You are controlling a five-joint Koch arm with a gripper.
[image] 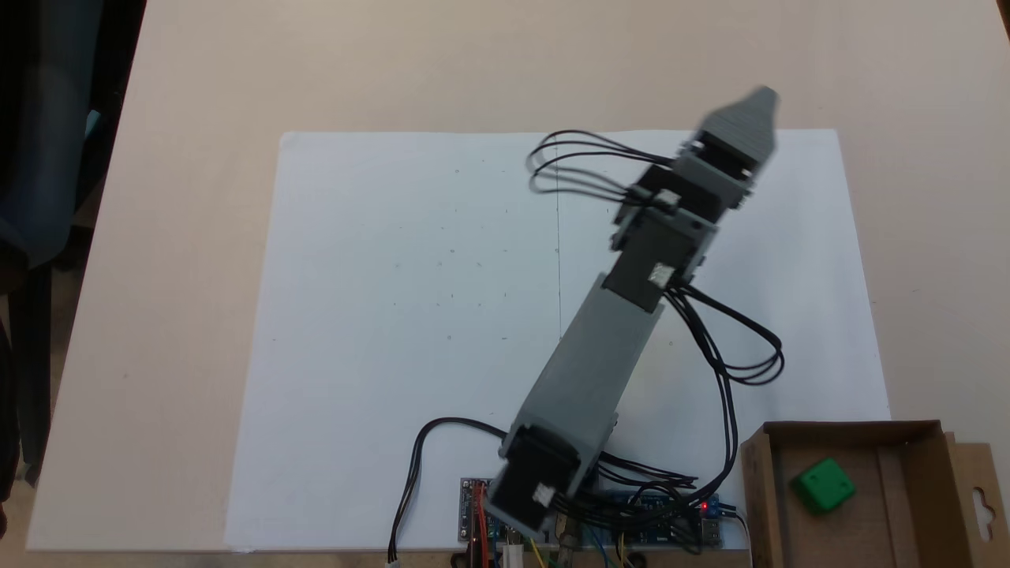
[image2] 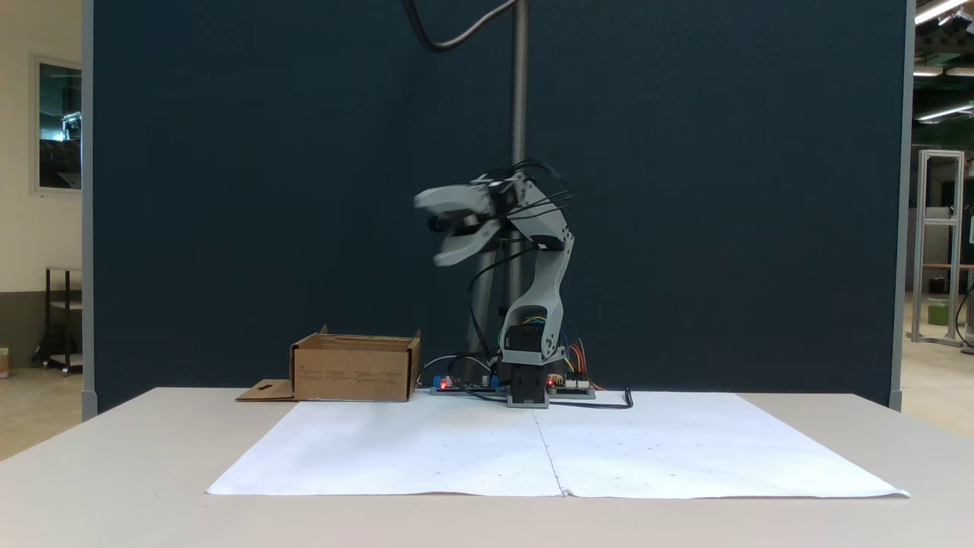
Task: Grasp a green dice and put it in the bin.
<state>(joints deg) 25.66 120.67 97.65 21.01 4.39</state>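
The green dice point(image: 824, 484) lies inside the bin point(image: 759, 489), a brown cardboard box at the lower right of a fixed view from above. From the front, the bin point(image2: 354, 368) stands left of the arm's base with its flap flat on the table, and its walls hide the dice. My gripper point(image2: 428, 231) hangs high in the air, well above the table and to the right of the bin, its jaws spread apart with nothing between them. From above, the gripper point(image: 761, 106) points toward the sheet's far right corner, blurred.
A large white paper sheet point(image: 410, 315) covers the middle of the beige table. The arm's base, circuit boards point(image: 671, 521) and loose black cables sit at the near edge beside the bin. A dark blue panel and a metal pole point(image2: 520, 84) stand behind the arm.
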